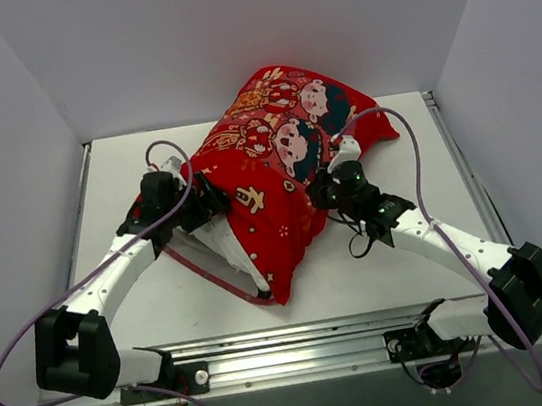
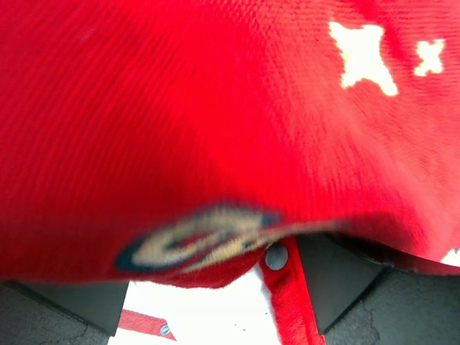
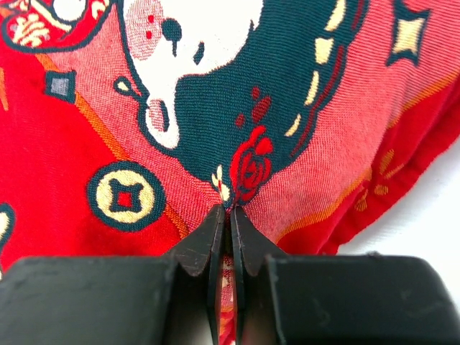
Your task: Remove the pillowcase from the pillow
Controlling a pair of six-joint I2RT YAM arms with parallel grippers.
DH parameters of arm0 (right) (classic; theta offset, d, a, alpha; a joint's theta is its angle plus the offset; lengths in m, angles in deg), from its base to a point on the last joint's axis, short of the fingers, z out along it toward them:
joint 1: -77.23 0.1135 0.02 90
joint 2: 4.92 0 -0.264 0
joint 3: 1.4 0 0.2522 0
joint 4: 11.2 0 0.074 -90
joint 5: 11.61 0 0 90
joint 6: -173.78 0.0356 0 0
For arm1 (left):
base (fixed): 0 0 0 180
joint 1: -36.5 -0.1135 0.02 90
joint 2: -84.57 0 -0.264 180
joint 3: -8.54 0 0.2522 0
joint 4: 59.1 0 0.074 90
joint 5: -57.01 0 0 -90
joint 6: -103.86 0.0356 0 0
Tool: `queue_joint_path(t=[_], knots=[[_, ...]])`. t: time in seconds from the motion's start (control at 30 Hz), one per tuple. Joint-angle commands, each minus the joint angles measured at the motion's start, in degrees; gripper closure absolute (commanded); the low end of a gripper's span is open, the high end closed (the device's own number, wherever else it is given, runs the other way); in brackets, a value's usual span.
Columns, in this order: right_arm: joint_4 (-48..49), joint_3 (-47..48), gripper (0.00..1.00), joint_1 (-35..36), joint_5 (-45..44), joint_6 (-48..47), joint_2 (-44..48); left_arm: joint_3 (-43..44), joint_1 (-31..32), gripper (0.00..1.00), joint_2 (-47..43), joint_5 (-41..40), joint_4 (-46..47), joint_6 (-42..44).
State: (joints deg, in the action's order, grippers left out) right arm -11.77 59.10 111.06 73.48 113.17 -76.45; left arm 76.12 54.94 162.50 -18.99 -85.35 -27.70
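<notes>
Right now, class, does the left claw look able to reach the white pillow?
Probably yes: the left claw stands open at the open end of the pillowcase, beside the bared pillow; only loose red fabric drapes over its fingers.

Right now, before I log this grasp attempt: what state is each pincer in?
Left pincer: open, pillowcase fabric draped across it.
Right pincer: closed on a pinch of the pillowcase.
</notes>
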Motion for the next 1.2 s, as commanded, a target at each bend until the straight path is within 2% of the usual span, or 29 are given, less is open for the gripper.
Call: queue_joint_path(t=[0.0, 0.1, 0.27, 0.4, 0.53, 0.7, 0.83, 0.97, 1.13, 1.17], knots=[[-3.96, 1.95, 1.00, 0.45, 1.48, 1.11, -2.38, 5.68, -3.22, 0.06, 0.38, -1.96, 17.32, 1.13], [-3.70, 2.65, 1.00, 0.54, 2.18, 1.38, -3.53, 6.03, -4.55, 0.06, 0.47, 0.32, 17.50, 0.61], [-4.92, 6.34, 1.00, 0.72, 2.18, -0.38, -4.49, 3.14, -4.90, 0.06, -5.76, 2.26, 13.73, -0.71], [-6.51, 8.98, 0.99, 0.81, 2.27, -2.49, -5.38, -1.69, -4.90, 0.06, -14.89, 1.13, 4.08, -0.89], [-7.48, 10.65, 0.97, 1.24, 1.92, -3.98, -5.82, -9.32, -4.99, 0.06, -27.71, -1.69, -6.30, -0.80], [-8.01, 12.14, 0.97, 1.86, 1.48, -4.86, -5.99, -15.32, -4.99, 0.06, -36.00, -1.70, -14.65, -3.70], [-8.88, 13.46, 0.94, 2.82, 1.39, -5.74, -6.34, -19.80, -4.81, 0.05, -40.92, 0.50, -15.64, -8.61], [-9.94, 14.17, 0.88, 5.36, -1.24, -7.32, -5.91, -24.72, -4.46, 0.05, -41.90, 4.98, -13.53, -11.79], [-10.82, 14.78, 0.77, 7.83, -3.44, -8.47, -5.64, -27.63, -2.97, 0.05, -40.93, 5.34, -10.63, -12.14], [-11.17, 14.87, 0.71, 8.53, -3.96, -8.64, -5.47, -27.98, -2.45, 0.05, -40.67, 5.42, -9.93, -12.14]])
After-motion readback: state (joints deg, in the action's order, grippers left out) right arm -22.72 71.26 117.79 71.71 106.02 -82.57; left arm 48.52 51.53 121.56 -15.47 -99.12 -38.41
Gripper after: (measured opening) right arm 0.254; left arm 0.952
